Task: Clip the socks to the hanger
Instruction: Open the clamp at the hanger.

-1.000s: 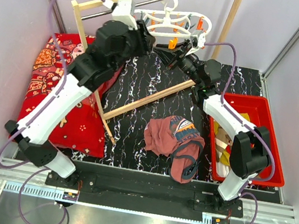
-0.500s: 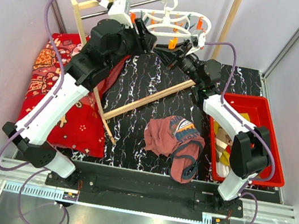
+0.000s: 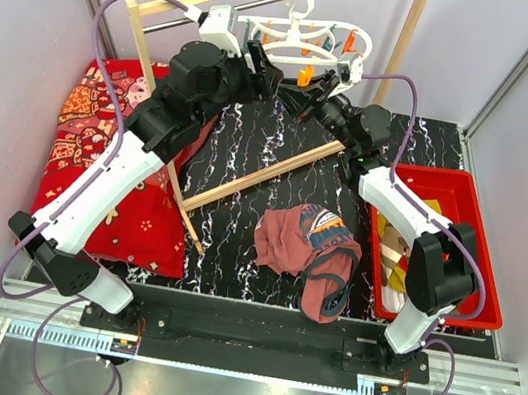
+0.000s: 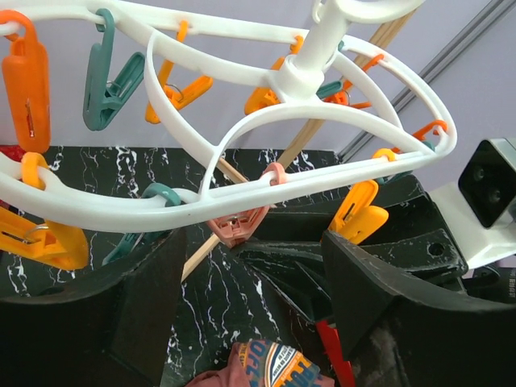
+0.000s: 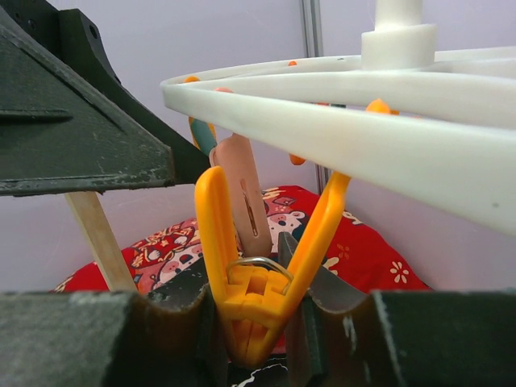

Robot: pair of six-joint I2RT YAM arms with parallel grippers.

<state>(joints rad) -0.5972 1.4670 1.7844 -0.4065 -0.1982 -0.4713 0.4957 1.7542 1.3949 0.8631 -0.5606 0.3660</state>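
Observation:
The white oval hanger (image 3: 301, 36) hangs from the rail at the back, with orange and teal pegs. In the left wrist view the hanger (image 4: 242, 153) fills the upper frame. My left gripper (image 3: 271, 65) is open and empty just under its near rim, its fingers (image 4: 89, 322) spread wide. My right gripper (image 3: 307, 91) is shut on a hanging orange peg (image 5: 256, 278), which also shows in the top view (image 3: 305, 76). The socks (image 3: 403, 243), yellow and striped, lie in the red bin (image 3: 468, 191) at the right.
A rust-maroon garment (image 3: 308, 251) lies on the black marbled table near the front. A red cartoon-print cushion (image 3: 98, 160) lies at the left. A wooden pole (image 3: 257, 176) of the rack slants across the table. Grey walls enclose the sides.
My left arm has barely moved, its gripper still under the hanger. My right gripper has stayed on the orange peg.

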